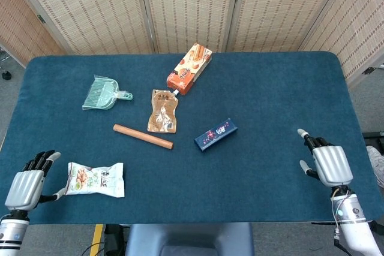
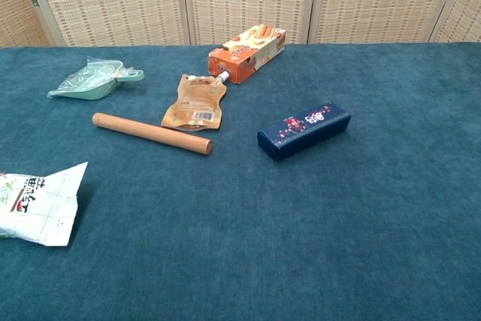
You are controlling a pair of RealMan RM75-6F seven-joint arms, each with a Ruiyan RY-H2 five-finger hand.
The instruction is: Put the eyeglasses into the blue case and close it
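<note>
A deep teal felt-like table cover [image 1: 288,88] fills the frame. At centre lies a navy rectangular case [image 1: 215,134] speckled with small pink and white print. Upper middle, an orange-and-cream carton [image 1: 189,68]; below it a tan foil pouch [image 1: 163,111]. A plain terracotta-brown rod [image 1: 143,136], a mint-green plastic dustpan [image 1: 103,93], and at lower left a white-and-green snack bag [image 1: 95,179].
</note>
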